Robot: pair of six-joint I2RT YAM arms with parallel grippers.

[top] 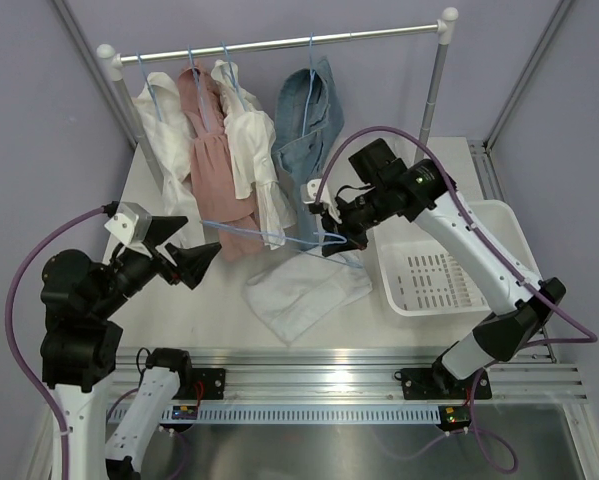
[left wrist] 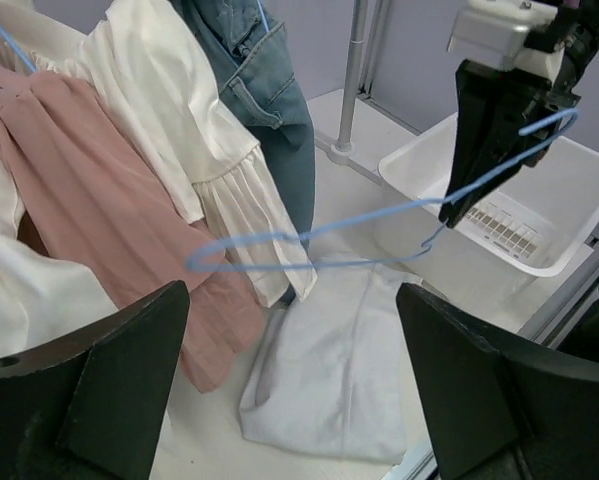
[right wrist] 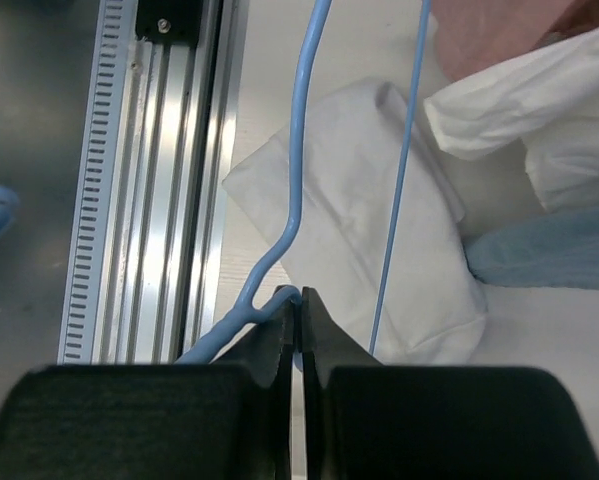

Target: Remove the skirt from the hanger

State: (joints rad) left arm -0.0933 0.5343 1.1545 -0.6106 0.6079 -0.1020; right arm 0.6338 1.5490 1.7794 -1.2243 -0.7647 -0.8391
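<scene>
The white skirt [top: 304, 290] lies crumpled flat on the table, off the hanger; it also shows below my left jaws [left wrist: 329, 370] and under the hanger wire [right wrist: 369, 230]. The bare blue wire hanger [top: 279, 238] hangs in the air just above it. My right gripper [top: 331, 230] is shut on the hanger's neck [right wrist: 279, 300], jaws pinched together [right wrist: 299, 296]. My left gripper [top: 201, 236] stands wide open to the left of the skirt, holding nothing [left wrist: 292, 300]. From there the hanger [left wrist: 379, 215] floats between the skirt and the hanging clothes.
A clothes rail [top: 279, 42] at the back carries a pink dress [top: 211, 150], white garments [top: 254, 150] and a denim piece [top: 307, 125]. A white basket [top: 499, 215] sits at the right. An aluminium rail [top: 329, 380] runs along the table's near edge.
</scene>
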